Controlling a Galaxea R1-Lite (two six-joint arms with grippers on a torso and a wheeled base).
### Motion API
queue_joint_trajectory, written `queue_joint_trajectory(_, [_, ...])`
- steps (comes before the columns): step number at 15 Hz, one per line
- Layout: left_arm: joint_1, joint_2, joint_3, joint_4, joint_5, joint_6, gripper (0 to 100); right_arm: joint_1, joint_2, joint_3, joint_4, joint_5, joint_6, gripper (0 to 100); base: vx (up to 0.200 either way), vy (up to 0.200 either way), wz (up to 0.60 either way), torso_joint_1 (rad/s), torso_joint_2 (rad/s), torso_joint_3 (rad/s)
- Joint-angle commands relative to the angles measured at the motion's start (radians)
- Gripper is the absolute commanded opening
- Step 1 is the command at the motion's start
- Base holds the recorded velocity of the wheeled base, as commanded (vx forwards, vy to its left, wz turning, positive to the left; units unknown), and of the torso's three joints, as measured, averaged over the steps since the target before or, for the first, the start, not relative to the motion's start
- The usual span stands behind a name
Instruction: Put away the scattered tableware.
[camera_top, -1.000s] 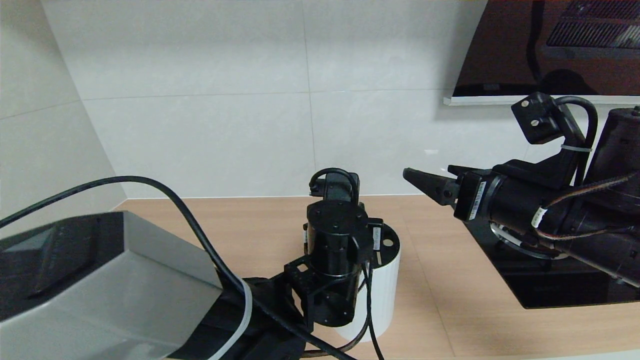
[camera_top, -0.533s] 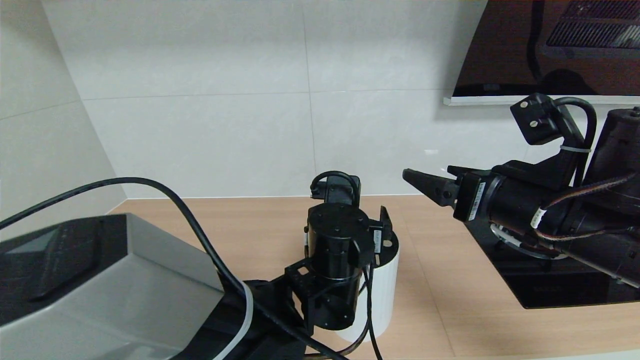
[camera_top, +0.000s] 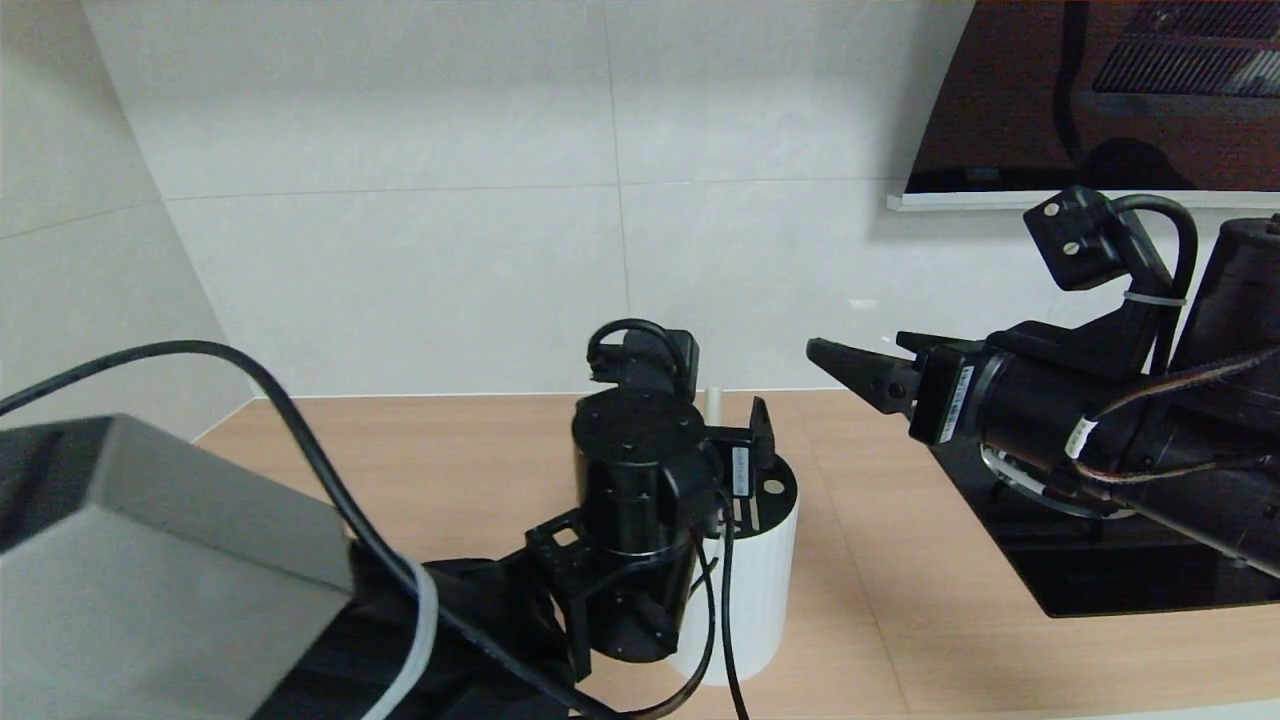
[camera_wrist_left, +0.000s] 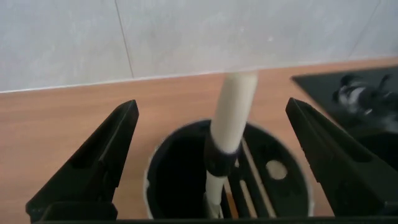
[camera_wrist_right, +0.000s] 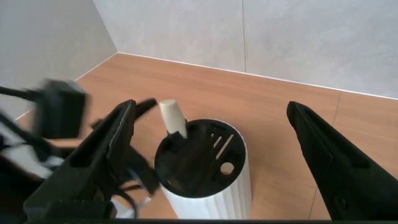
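Holder (camera_top: 762, 585): white, upright on the bench (camera_top: 480, 450); the left arm's wrist and cables cover part of its front.
Utensil (camera_wrist_left: 234, 109): its cream handle stands in an opening of the holder's black lid. The working end is hidden inside, so I cannot tell what kind it is. It looks already put away.
Left gripper (camera_wrist_left: 209, 107): above the holder, fingers spread either side of the handle and apart from it, probably to clear it.
Right gripper (camera_top: 853, 342): farther right, above the bench, fingers spread and empty, seemingly parked out of the way.
Cooktop (camera_top: 1100, 575): black, beyond, cut off at the edge.
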Motion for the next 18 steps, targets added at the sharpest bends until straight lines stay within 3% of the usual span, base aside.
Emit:
queue_joint_trajectory(1, [0.003,-0.211,0.072,0.008,-0.059,-0.007,100,0.0,-0.019,0.011,-0.001,-0.002,-0.019,100,0.0,0.0,0.0,0.0,0.0,0.0])
queue_joint_trajectory(3, [0.072,-0.399,0.087,0.097,-0.128,0.004,100,-0.007,-0.053,0.028,-0.003,-0.011,-0.077,100,0.0,0.0,0.0,0.0,0.0,0.0])
queue_joint_trajectory(5, [0.151,-0.646,0.116,0.331,-0.243,0.002,100,-0.023,-0.137,0.071,0.008,-0.005,-0.117,100,0.0,0.0,0.0,0.0,0.0,0.0])
queue_joint_trajectory(6, [0.171,-0.705,0.132,0.388,-0.278,0.001,100,-0.024,-0.156,0.083,0.008,-0.005,-0.12,100,0.0,0.0,0.0,0.0,0.0,0.0])
queue_joint_trajectory(7, [0.23,-0.862,0.184,0.528,-0.384,-0.002,100,-0.038,-0.206,0.132,-0.001,-0.012,-0.131,100,0.0,0.0,0.0,0.0,0.0,0.0])
queue_joint_trajectory(9, [0.316,-1.147,0.279,0.709,-0.506,-0.004,100,-0.072,-0.404,0.264,0.008,-0.012,-0.149,100,0.0,0.0,0.0,0.0,0.0,0.0])
queue_joint_trajectory(11, [0.377,-1.362,0.294,0.884,-0.51,-0.002,100,-0.164,-0.61,0.425,0.011,-0.011,-0.149,100,0.0,0.0,0.0,0.0,0.0,0.0])
queue_joint_trajectory(13, [0.454,-1.531,0.287,1.058,-0.51,-0.001,100,-0.322,-0.774,0.514,0.068,0.002,-0.14,100,0.0,0.0,0.0,0.0,0.0,0.0])
queue_joint_trajectory(14, [0.478,-1.574,0.287,1.094,-0.51,0.001,100,-0.356,-0.823,0.527,0.103,0.003,-0.139,100,0.0,0.0,0.0,0.0,0.0,0.0])
queue_joint_trajectory(15, [0.532,-1.647,0.293,1.146,-0.511,0.001,100,-0.383,-0.942,0.528,0.206,0.003,-0.14,100,0.0,0.0,0.0,0.0,0.0,0.0])
queue_joint_trajectory(18, [0.613,-1.772,0.294,1.233,-0.511,0.007,100,-0.417,-1.162,0.491,0.456,0.0,-0.149,100,0.0,0.0,0.0,0.0,0.0,0.0])
